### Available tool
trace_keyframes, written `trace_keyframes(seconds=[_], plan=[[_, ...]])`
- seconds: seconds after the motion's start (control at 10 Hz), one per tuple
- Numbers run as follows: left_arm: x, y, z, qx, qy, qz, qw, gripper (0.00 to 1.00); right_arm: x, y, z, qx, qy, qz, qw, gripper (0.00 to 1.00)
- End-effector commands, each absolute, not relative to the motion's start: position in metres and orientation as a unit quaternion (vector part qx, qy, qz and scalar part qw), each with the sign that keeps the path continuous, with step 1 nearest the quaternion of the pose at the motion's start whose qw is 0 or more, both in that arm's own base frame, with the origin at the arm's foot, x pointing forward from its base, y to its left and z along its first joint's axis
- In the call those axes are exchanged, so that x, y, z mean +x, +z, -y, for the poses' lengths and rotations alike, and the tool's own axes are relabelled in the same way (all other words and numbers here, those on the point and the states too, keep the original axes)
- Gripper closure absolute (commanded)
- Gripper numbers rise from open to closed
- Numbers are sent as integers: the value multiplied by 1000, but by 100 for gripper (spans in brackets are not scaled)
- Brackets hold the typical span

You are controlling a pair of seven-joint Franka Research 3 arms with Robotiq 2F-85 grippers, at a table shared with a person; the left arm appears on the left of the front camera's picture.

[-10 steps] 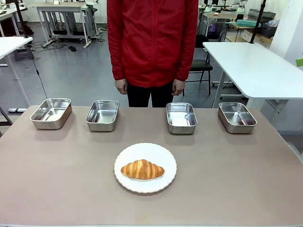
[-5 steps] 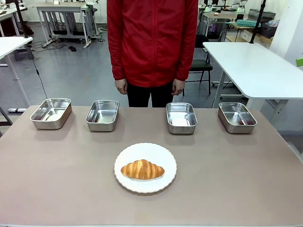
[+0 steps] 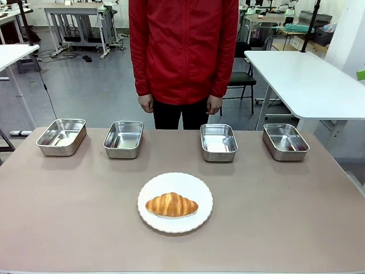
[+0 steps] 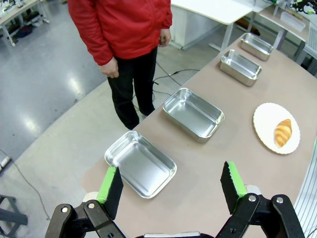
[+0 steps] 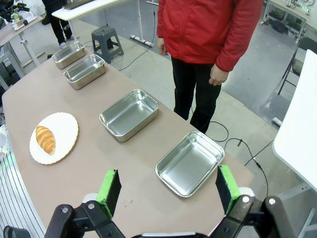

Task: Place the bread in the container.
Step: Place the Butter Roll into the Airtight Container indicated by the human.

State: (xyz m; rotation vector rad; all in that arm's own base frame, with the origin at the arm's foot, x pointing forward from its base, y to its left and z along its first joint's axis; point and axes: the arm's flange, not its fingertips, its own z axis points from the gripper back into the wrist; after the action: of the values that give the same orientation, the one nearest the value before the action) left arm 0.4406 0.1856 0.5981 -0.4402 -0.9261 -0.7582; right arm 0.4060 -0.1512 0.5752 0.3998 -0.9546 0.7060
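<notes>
The bread, a golden-brown croissant [image 3: 171, 204], lies on a round white plate [image 3: 197, 219] at the table's middle front. Four steel pans stand in a row behind it, and which one is the container I cannot tell: far left [image 3: 61, 137], inner left [image 3: 124, 138], inner right [image 3: 218, 142], far right [image 3: 285, 141]. My left gripper [image 4: 171, 189] hangs open high above the table's left end, over the nearest pan [image 4: 140, 163]; the croissant [image 4: 283, 132] lies far off. My right gripper [image 5: 167, 192] is open above the right end, over a pan [image 5: 189, 162]; the croissant [image 5: 46, 139] is far left.
A person in a red jacket [image 3: 183, 48] stands at the table's far side, both hands hanging down behind the two inner pans. The brown tabletop [image 3: 285, 217] stretches bare on either side of the plate. Other white tables and a chair stand beyond on the grey floor.
</notes>
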Motion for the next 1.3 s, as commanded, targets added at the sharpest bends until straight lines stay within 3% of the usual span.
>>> trace_keyframes(seconds=[0.0,1.2], plan=[[439,599,-186,-205,-353,434,803,0,407,576,151,190,331,451,807,0],[439,599,-186,-205,-353,434,803,0,407,576,151,190,331,451,807,0]])
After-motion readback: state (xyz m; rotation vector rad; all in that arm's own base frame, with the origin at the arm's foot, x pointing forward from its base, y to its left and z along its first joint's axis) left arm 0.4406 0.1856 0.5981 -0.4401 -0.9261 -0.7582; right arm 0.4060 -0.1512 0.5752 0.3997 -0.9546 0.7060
